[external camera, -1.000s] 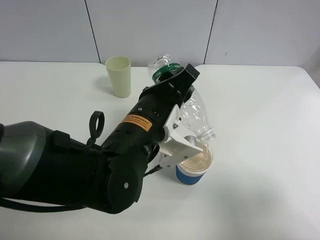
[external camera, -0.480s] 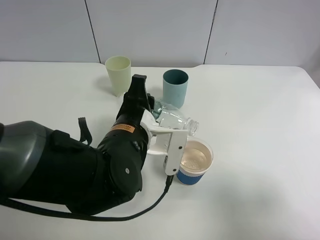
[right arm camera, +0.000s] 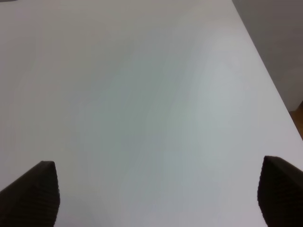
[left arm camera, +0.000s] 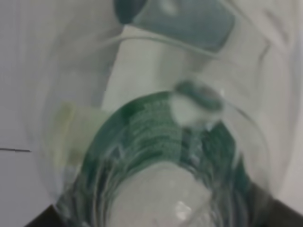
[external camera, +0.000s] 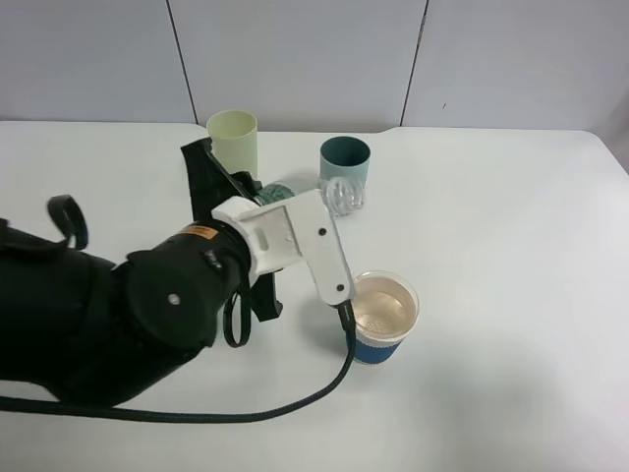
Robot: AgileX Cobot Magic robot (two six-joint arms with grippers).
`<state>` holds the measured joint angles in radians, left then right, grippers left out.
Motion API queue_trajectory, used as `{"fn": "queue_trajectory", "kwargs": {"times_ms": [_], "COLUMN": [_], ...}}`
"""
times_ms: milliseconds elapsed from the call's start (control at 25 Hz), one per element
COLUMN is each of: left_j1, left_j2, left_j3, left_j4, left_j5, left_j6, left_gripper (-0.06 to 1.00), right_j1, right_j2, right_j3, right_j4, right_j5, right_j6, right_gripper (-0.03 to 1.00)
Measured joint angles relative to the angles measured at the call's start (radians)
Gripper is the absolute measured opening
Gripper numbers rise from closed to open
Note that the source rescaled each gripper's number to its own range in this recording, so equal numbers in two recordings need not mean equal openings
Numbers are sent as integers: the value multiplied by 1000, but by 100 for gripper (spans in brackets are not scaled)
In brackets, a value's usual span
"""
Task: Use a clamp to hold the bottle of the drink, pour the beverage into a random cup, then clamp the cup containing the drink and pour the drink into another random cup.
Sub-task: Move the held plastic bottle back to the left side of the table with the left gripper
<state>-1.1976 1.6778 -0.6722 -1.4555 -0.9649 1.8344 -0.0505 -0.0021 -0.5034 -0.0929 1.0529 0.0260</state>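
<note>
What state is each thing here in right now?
bottle: tipped roughly level, gripped, not pouring.
paper cup: upright, holding clear liquid.
teal tumbler: upright, contents unclear.
pale yellow-green tumbler: upright.
left end effector: shut on the bottle.
right end effector: open, empty.

The clear ribbed bottle point(left arm camera: 165, 189) fills the frame, blurred and very close, its dark green label point(left arm camera: 147, 127) across the centre; a teal cup point(left arm camera: 189, 21) shows beyond it.
</note>
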Motion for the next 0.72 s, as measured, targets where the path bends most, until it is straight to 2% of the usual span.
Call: {"fn": "queue_trajectory", "kwargs": {"times_ms": [240,480,600,720], "left_j1": [25,110,191,305], "left_j2": [-142,-256,-309,-347], "left_j3": [152,269,328,380], "left_j4": [120,235,382,586], "left_j5": [1,27,56,94], "left_j6": [-281,-601,-845,-1141], "left_gripper": [1,1,1,1], "right_j1": [0,0,0,0], "right_j2": [0,0,0,0], "right_j3": [0,0,0,0], "right_j4": [0,0,0,0], "right_j5": [0,0,0,0], "right_j6": [0,0,0,0], "right_gripper": [52,50,50,50]}}
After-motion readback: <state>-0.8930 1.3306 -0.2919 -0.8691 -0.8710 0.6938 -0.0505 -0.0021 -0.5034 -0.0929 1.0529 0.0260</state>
